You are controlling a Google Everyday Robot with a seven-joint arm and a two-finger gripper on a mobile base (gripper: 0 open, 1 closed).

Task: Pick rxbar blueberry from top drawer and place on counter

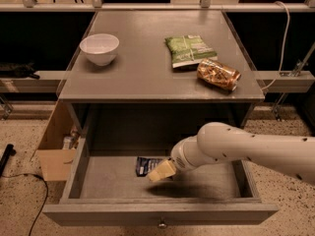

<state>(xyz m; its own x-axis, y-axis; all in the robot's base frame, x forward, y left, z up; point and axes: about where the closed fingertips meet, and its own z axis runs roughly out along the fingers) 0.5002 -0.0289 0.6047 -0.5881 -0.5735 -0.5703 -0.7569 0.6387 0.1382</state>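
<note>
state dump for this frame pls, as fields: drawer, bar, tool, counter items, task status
drawer: top drawer pulled open
bar: rxbar blueberry lying flat on the drawer floor, near the middle
tool: tool inside the drawer, low over the bar's right end; contact cannot be judged
arm: reaches in from the right side of the picture
counter items: counter holds white bowl at left, green bag and orange-brown can at right
task status: bar not yet on counter
</note>
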